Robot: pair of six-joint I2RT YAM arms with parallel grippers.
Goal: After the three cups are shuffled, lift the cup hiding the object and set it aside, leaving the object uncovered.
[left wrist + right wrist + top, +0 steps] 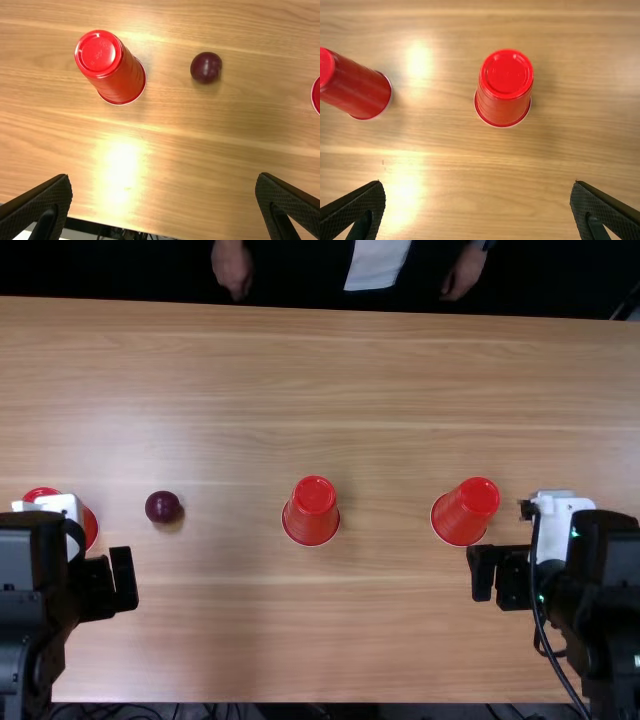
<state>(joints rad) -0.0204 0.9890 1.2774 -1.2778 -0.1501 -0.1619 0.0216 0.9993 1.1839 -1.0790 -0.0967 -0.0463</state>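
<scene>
Three red cups stand upside down in a row on the table. The left cup [85,525] [110,67] is partly hidden under my left arm. A dark red ball [163,507] [206,67] lies uncovered just right of it. The middle cup [312,510] [355,90] and the right cup [465,510] [505,87] stand apart from both arms. My left gripper [105,585] [160,212] is open, near the front edge, short of the left cup. My right gripper [500,575] [480,210] is open too, a little in front of the right cup.
A person stands behind the far edge of the table [320,370], hands [232,270] off the wood. Bare wood stretches between the cups and across the far half.
</scene>
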